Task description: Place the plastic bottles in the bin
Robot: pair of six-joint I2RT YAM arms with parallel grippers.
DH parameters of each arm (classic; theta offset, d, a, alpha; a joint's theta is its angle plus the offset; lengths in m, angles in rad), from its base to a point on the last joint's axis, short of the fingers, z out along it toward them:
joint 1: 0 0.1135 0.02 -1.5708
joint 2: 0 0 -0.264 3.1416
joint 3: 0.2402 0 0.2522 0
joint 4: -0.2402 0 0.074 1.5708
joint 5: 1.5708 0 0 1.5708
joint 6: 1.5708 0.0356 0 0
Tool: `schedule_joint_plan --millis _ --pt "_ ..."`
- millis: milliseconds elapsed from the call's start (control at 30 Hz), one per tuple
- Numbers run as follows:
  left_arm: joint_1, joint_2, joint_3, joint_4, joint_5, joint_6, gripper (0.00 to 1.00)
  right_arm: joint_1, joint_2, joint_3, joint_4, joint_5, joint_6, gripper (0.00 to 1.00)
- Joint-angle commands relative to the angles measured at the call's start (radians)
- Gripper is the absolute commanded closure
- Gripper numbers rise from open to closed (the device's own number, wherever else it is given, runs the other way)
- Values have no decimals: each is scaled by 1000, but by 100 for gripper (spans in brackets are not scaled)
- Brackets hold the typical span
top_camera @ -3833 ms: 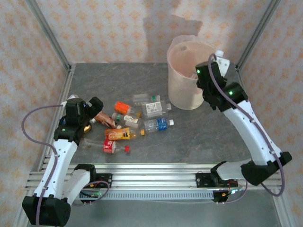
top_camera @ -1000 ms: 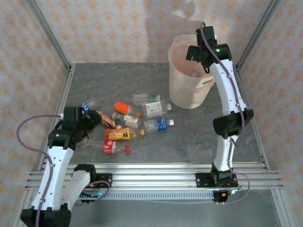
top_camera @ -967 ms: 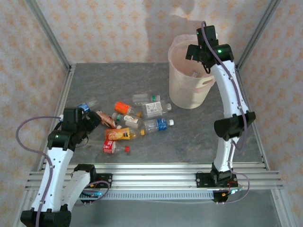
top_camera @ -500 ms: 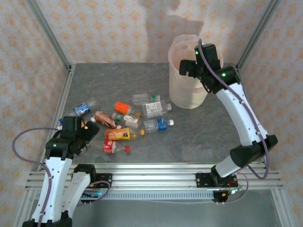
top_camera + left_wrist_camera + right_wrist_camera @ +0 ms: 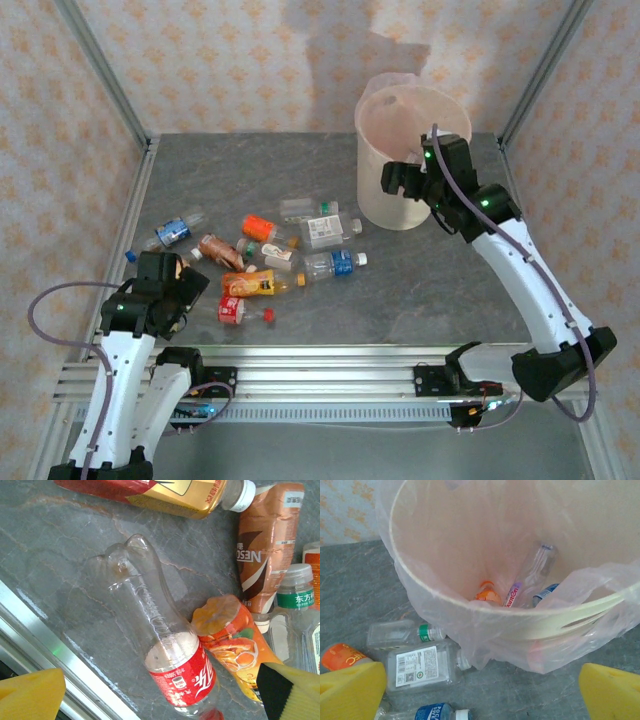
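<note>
Counting about ten plastic bottles [image 5: 250, 285] loose on the grey surface [image 5: 440, 290], clustered left of centre and reaching up to the bin [image 5: 370, 160] just right of centre at the back. The bin's pinkish liner already holds at least three: a clear bottle [image 5: 536, 570] leaning on the inner wall, an orange one [image 5: 487, 595] and a blue-labelled one [image 5: 545, 594]. Task judged under a third done.

Right jaws spread wide with nothing between them, raised at the bin's near side and looking down into it. A flat white-labelled bottle [image 5: 420, 666] and a green-banded one [image 5: 395, 632] lie just beside the bin's foot.

Left jaws likewise parted and empty, poised over the near-left edge of the pile above a clear red-labelled bottle [image 5: 172, 665] lying on its side. An orange juice bottle [image 5: 230, 640] sits just beside it, a brown Nescafé bottle [image 5: 262, 560] beyond. The red-labelled bottle looks the likeliest next pick.
</note>
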Motion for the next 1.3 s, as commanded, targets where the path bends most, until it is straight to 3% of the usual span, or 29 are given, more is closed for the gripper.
schedule_joint_plan --millis 0,367,567,767,933,1267 --pt "6 17 -7 -50 -33 -37 0 12 -39 -43 23 -21 28 1" --pt "6 59 -27 -60 -19 -65 0 26 -76 -144 52 -32 85 1" --pt "6 96 -112 47 54 -107 0 28 -76 -178 66 -49 102 1" --pt "6 220 -143 195 84 -104 3 31 -76 -197 69 -52 112 1" --pt "6 335 -123 243 47 -89 10 32 -75 -201 61 -53 115 1" --pt "12 454 -154 335 43 -113 14 34 -75 -218 59 -50 127 1"
